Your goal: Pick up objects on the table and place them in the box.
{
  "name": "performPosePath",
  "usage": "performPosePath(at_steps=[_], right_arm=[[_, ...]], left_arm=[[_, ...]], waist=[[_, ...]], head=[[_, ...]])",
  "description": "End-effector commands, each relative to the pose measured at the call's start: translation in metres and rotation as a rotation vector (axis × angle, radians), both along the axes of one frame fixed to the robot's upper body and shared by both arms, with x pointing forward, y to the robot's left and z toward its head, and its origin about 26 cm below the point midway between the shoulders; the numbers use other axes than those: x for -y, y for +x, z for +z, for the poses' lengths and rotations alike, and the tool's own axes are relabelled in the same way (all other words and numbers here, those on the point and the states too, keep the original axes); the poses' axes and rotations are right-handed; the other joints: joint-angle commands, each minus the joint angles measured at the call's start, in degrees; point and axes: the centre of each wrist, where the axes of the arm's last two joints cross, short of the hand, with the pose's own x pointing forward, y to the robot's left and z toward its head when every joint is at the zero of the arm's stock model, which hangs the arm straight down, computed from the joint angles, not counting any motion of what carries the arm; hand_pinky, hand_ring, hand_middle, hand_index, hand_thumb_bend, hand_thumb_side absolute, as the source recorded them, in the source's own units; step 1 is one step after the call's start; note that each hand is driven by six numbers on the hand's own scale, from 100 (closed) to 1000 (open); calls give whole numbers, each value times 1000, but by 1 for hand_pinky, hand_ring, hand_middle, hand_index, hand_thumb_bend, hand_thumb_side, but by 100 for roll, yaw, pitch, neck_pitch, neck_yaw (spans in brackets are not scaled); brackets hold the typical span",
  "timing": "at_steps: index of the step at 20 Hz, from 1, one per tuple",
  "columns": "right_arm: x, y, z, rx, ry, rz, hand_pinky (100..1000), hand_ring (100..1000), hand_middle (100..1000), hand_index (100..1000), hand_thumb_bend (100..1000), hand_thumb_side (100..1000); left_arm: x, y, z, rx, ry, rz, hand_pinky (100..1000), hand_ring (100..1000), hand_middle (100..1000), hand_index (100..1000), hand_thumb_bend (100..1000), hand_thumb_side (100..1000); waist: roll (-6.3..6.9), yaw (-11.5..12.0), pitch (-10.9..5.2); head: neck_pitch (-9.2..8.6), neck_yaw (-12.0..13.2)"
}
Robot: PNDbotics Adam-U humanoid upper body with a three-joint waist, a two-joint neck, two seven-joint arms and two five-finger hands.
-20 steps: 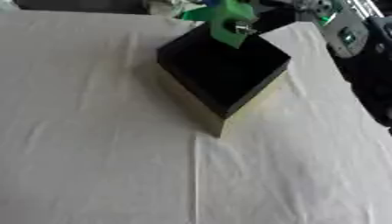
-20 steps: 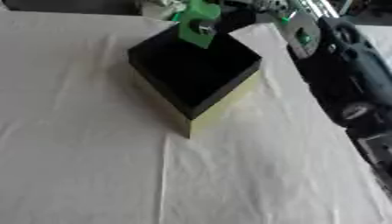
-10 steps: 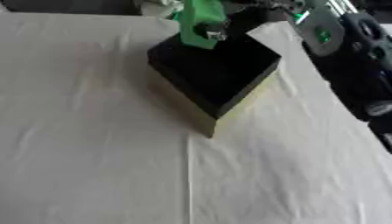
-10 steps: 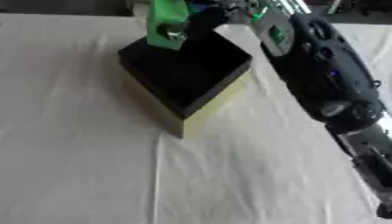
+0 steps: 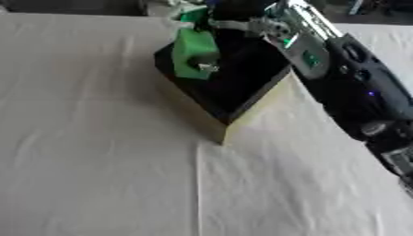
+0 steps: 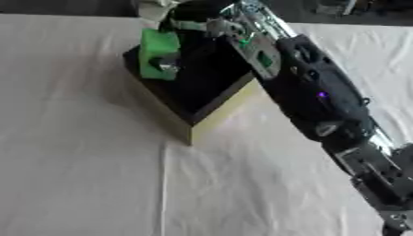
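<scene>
White cloth (image 5: 97,175) covers my whole work surface, wrinkled, with one straight fold crease running toward the near edge. Dark strip of background (image 6: 64,6) beyond the cloth's far edge; some blurred pale and dark shapes (image 5: 367,5) sit at the far right there, can't make them out.

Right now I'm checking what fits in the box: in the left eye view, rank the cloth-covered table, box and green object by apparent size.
1. Table, fills most of the view.
2. Box, partly hidden by the arm.
3. Green object, at the box's left rim, clearly smallest.
</scene>
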Motion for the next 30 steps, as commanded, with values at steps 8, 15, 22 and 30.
performPosePath(at_steps=[8,15,22,30], right_arm=[[0,12,-22,-27,-25,-43,687,678,614,681,100,900],[2,15,-29,-18,-55,-45,699,685,621,683,100,909],[16,6,14,67,31,-44,706,682,613,671,100,900],[30,-5,42,64,102,-39,685,665,602,660,100,913]], left_arm=[[0,-2,7,25,3,-4,650,733,604,718,189,944],[0,-2,6,18,5,-4,649,734,604,718,187,947],[-1,-2,6,14,14,1,650,735,605,719,188,945],[-2,-3,6,14,19,5,651,736,606,720,188,944]], waist=[[49,25,-75],[57,-1,-68],[41,-77,-123],[40,-97,-169]], head=[[-135,-29],[-137,-48],[-49,103],[14,284]])
